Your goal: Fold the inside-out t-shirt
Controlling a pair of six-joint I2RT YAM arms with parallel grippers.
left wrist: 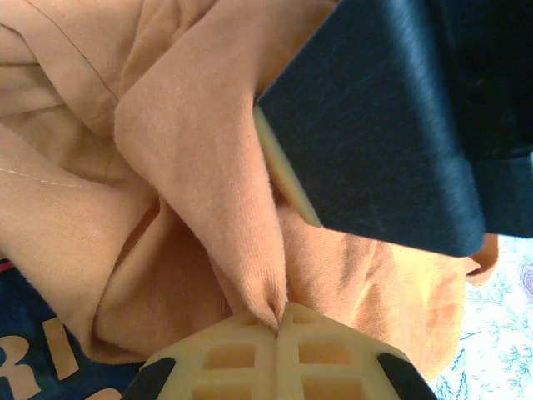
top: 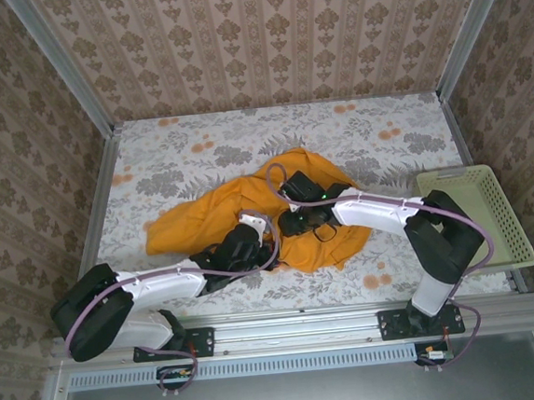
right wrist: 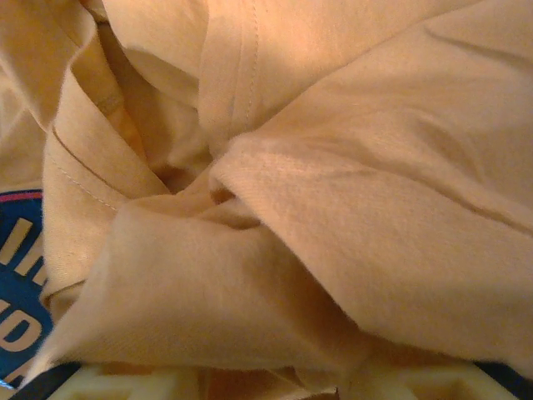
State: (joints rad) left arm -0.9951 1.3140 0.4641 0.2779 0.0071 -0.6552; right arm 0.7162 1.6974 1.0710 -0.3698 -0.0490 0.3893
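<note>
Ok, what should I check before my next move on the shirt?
1. Left gripper pinching shirt: ok, shut on a fold.
2. Right gripper hold: not yet, jaws part open.
3. Shirt spread flat: not ok, bunched in a heap.
4. Room between the arms: not ok, both wrists crowd together over the shirt.
5. Basket clear of shirt: ok, apart, off to the right.

arms (top: 162, 284): white links, black joints | cables (top: 271, 173): purple | end effector fingers (left wrist: 250, 358): cream lattice
</note>
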